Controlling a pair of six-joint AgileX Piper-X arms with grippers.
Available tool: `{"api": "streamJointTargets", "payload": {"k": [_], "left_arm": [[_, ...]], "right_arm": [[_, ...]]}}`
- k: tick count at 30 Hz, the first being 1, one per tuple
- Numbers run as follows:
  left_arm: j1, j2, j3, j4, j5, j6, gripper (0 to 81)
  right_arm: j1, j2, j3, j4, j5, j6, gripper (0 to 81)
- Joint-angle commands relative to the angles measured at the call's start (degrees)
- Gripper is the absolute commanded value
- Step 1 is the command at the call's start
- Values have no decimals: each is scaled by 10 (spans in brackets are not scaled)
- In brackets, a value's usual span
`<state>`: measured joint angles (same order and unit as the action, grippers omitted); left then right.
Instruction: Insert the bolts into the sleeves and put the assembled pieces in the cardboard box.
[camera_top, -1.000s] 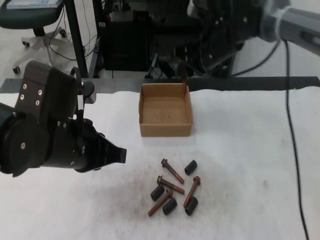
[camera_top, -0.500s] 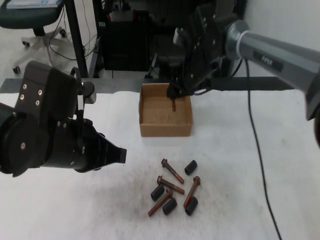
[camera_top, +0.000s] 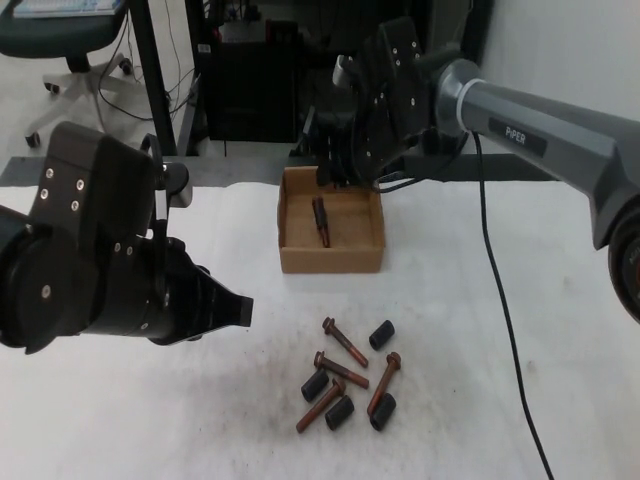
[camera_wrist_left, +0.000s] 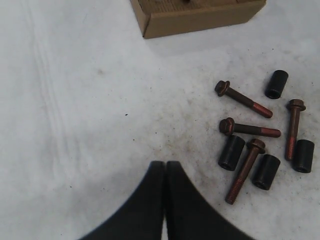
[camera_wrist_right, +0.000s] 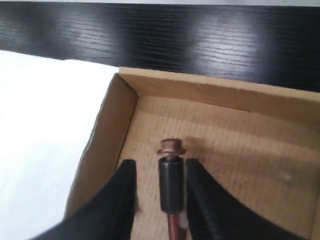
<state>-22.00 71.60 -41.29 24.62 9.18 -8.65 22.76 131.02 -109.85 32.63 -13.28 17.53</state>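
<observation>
Right gripper (camera_wrist_right: 160, 167) has swung over the cardboard box (camera_top: 330, 262), fingers now spread, assembled piece (camera_top: 320, 218) lying inside between them; lift straight up to avoid snagging it; left gripper (camera_wrist_left: 165, 164) pinched together, empty, near loose bolts (camera_wrist_left: 243, 99).

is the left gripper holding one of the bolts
No, the left gripper is shut with nothing between its fingers, and the four loose bolts lie on the bench beyond it.
</observation>
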Motion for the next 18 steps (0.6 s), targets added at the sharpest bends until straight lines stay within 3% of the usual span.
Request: {"api": "streamJointTargets", "payload": {"k": [1, 3, 6, 9, 12, 18], "left_arm": [[2, -8, -4, 0, -6, 1, 3], [2, -8, -4, 0, -6, 1, 3], [2, -8, -4, 0, -5, 1, 3], [2, -8, -4, 0, -5, 1, 3], [2, -8, -4, 0, -5, 1, 3], [2, -8, -4, 0, -5, 1, 3]], "right_arm": [[0, -8, -5, -4, -4, 1, 288], [0, -10, -5, 2, -5, 0, 221], [0, -22, -7, 48, -7, -23, 7], [0, -38, -7, 118, -22, -92, 8], [2, -57, -7, 214, -88, -175, 8], [18, -94, 6, 372, -66, -279, 8]]}}
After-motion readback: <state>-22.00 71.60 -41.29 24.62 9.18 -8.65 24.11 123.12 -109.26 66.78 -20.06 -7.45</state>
